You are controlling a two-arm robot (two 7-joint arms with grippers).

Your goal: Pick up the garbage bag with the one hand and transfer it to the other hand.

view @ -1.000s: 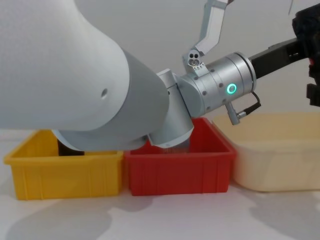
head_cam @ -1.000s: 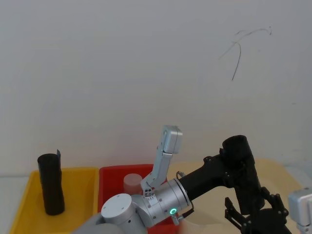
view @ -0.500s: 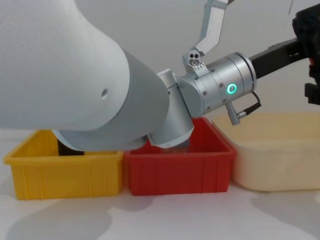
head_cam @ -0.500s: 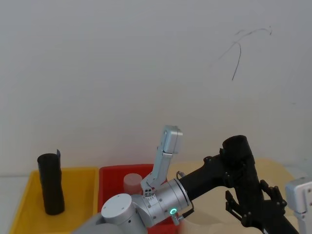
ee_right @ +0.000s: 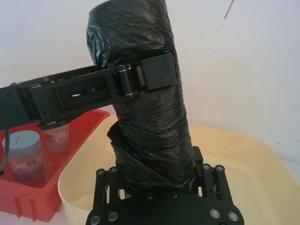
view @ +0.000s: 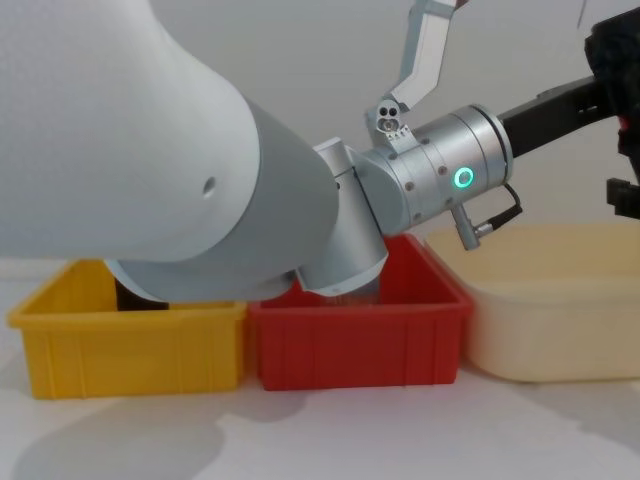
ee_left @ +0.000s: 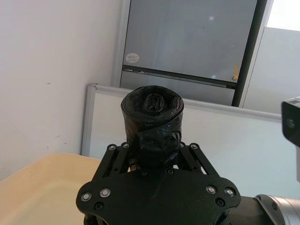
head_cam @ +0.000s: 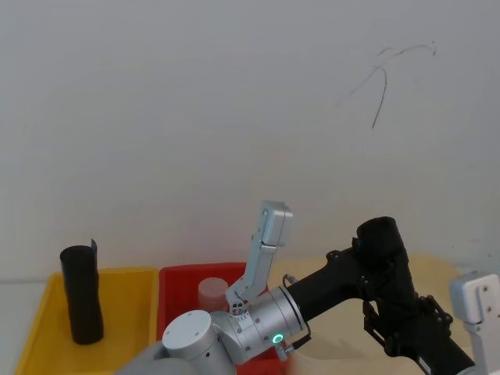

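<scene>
Aloft, the garbage bag point(head_cam: 381, 254) stands upright above the cream tub point(ee_right: 225, 154). It is a shiny, crinkled black roll. Left claw point(ee_left: 152, 155) is clamped across its upper part. Right claw point(head_cam: 405, 326) sits at its base; I cannot tell whether it grips. My left arm's smooth grey shell point(view: 200, 150) blocks much of the chest view and hides part of the red bin point(view: 355, 345), which holds jars point(ee_right: 21, 150). A slimmer black roll point(head_cam: 82, 297) stands in the yellow bin point(view: 130, 350).

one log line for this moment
stage: handover; left tool: shut on garbage bag; right tool: at its lower end; above cream bin
</scene>
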